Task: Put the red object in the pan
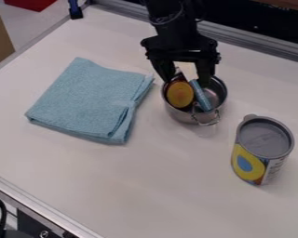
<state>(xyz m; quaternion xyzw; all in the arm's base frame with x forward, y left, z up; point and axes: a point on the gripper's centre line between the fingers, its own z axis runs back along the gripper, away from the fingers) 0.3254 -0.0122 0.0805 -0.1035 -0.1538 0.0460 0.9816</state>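
Pincer (pixel 187 83) is over the metal pot (pixel 178 114), can't tell if it's gripping or released. Red object (pixel 179 94) is in the pot, just below the pincer, towel (pixel 89 102) side, long axis roughly upright, so I'd go straight up or down.

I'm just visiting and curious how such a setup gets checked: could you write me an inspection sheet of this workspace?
Surface: pale tabletop, flat.
Job's things: metal pan, upright; red object with orange-yellow face, inside it.
Clutter: folded blue cloth and can beside the pan; light-blue piece in it, separate or not unclear.
Gripper: black gripper at the pan's mouth, fingers apart; contact unclear.
Cables: black cable, lower left corner.
Surroundings: metal rails along table edges.
People: nothing seen.
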